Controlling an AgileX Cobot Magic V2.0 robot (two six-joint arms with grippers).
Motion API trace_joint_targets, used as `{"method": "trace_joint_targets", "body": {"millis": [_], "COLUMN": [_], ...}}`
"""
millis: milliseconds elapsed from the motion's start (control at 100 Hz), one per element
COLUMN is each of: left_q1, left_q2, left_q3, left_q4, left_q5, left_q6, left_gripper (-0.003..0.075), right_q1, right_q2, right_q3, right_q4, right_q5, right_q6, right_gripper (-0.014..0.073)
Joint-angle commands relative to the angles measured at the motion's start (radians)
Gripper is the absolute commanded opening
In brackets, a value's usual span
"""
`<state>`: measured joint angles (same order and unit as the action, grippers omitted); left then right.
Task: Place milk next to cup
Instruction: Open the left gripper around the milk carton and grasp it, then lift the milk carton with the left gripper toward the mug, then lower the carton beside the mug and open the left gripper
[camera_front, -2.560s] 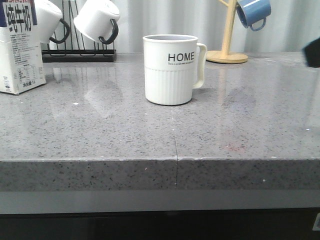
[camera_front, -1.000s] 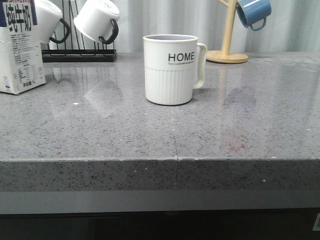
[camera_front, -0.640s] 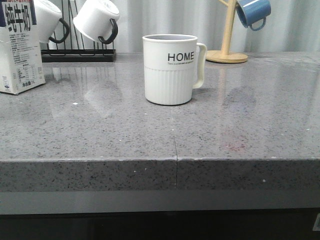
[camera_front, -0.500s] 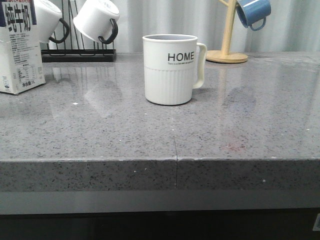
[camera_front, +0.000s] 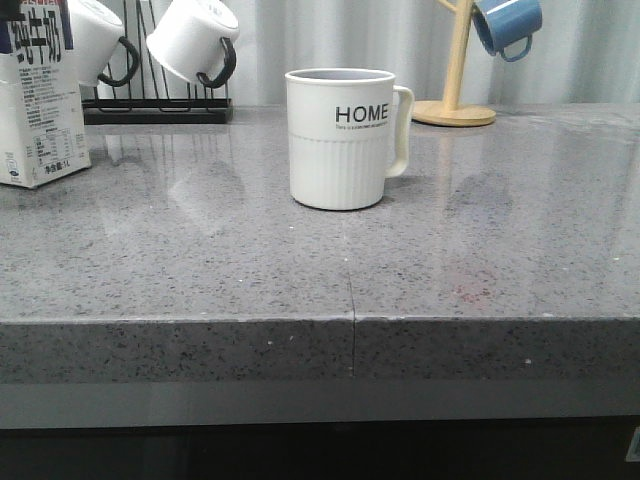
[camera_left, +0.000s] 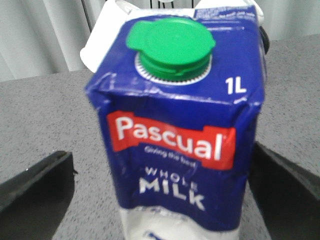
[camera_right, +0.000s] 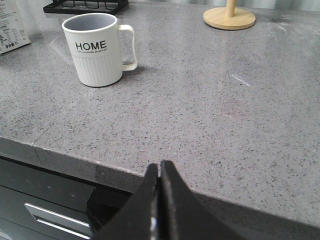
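The milk (camera_front: 40, 95), a tall white carton with a dark blue top, stands at the far left of the grey counter (camera_front: 400, 260). In the left wrist view it fills the middle, showing a green cap and "WHOLE MILK" (camera_left: 175, 150). My left gripper (camera_left: 160, 152) is open with one finger on each side of the carton; there is a clear gap at one finger (camera_left: 35, 185). The cream "HOME" cup (camera_front: 340, 140) stands mid-counter, well right of the milk, and also shows in the right wrist view (camera_right: 95, 50). My right gripper (camera_right: 160, 167) is shut and empty, well above the counter's front edge.
A black rack (camera_front: 160, 110) holds white mugs with black handles (camera_front: 190, 45) behind the milk. A wooden mug tree (camera_front: 455, 100) with a blue mug (camera_front: 507, 25) stands at the back right. A drawer front (camera_right: 55, 215) lies below the counter edge.
The milk carton has not moved in the front view. A dark shape at the right edge earlier is gone. The cup has not moved.
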<state>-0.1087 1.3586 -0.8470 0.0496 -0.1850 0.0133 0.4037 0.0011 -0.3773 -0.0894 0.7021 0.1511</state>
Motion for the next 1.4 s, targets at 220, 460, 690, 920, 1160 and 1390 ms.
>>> {"method": "trace_joint_targets", "body": {"millis": [220, 460, 690, 920, 1160, 1390], "left_q1": [-0.007, -0.042, -0.217, -0.402, -0.450, -0.450], "left_q2": [0.119, 0.079, 0.004, 0.041, 0.132, 0.168], "left_q3": [-0.087, -0.087, -0.088, -0.097, -0.145, -0.150], "left_q4": [-0.007, -0.007, -0.007, -0.022, -0.050, -0.090], "left_q5": [-0.211, -0.210, -0.172, -0.167, -0.177, -0.190], "left_q6": [-0.006, -0.006, -0.006, -0.006, -0.006, -0.006], "left_gripper": [0.0349, 0.0063, 0.0064, 0.0064, 0.0064, 0.0106], "right_q1": [0.000, 0.000, 0.000, -0.001, -0.001, -0.001], "right_q2": [0.014, 0.014, 0.014, 0.014, 0.014, 0.014], "right_q3": [-0.025, -0.025, -0.025, -0.025, -0.025, -0.025], "right_q4": [-0.008, -0.008, -0.008, -0.008, -0.007, -0.007], "right_q5": [-0.076, -0.076, -0.076, -0.076, -0.076, -0.076], "right_q6": [-0.002, -0.002, -0.002, -0.002, -0.002, -0.002], "right_gripper": [-0.0047, -0.0047, -0.0047, -0.0047, -0.0047, -0.0047]}}
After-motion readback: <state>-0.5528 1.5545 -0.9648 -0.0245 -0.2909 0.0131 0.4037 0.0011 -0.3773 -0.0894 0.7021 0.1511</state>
